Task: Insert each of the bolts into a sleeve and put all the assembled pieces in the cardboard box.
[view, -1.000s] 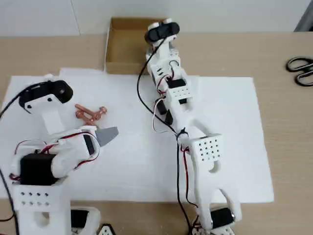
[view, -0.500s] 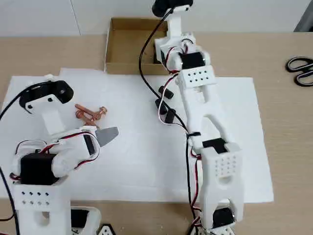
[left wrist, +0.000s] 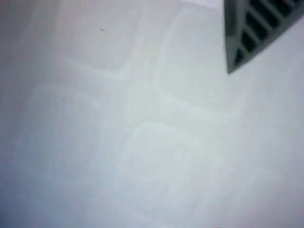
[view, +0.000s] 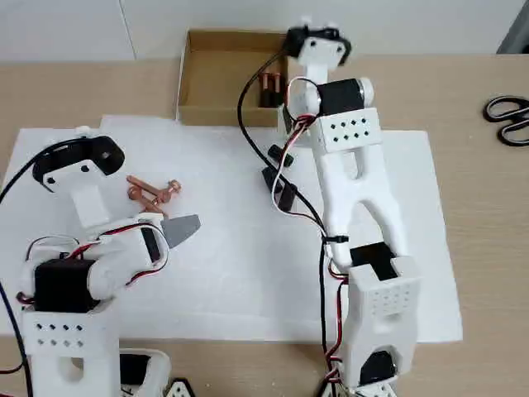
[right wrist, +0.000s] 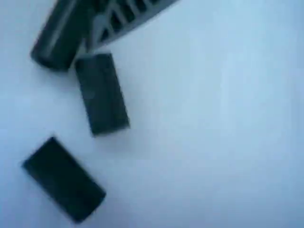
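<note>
Right gripper (right wrist: pixel 121 14), open or closed I can't tell, hangs just by the three loose sleeves (right wrist: pixel 102 92) near the cardboard box (view: pixel 207 112) while the bolts (view: pixel 153 192) lie close together on the foam (view: pixel 231 273), and one clumsy dip could send a sleeve rolling!

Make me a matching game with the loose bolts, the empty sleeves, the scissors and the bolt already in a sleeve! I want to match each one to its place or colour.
Things:
1. loose bolts
2. empty sleeves
3. scissors
4. bolt already in a sleeve

Place or colour:
A. inside the cardboard box
B. on the bare table, off the white sheet
C. copper, on the white sheet
D. black, on the white sheet

Pairs: 1-C, 2-D, 3-B, 4-A
</note>
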Robot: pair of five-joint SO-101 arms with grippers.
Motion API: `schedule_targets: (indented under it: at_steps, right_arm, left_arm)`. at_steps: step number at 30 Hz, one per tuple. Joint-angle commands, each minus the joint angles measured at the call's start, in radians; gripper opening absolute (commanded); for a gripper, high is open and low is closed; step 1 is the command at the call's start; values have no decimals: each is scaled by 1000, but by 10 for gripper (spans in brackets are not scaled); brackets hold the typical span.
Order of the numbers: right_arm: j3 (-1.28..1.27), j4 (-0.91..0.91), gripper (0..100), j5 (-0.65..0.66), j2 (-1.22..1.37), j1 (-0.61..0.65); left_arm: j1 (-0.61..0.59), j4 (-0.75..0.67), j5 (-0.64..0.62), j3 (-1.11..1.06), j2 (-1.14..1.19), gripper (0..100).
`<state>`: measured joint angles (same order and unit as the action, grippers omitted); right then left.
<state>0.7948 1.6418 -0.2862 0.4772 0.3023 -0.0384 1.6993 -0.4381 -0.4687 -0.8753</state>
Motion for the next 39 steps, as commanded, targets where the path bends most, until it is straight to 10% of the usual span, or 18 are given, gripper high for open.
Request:
schedule_targets:
  at_steps: [1,25,39]
  right_arm:
    - [2,24,198,-38,1,16]
    - [-37,10,196,-55,367,70]
    - [-32,-1,3,-51,364,22]
  left_arm:
    - [0,2,5,2,-11,344]
    - [-5,3,5,2,-11,344]
    - [-5,3,5,2,-11,344]
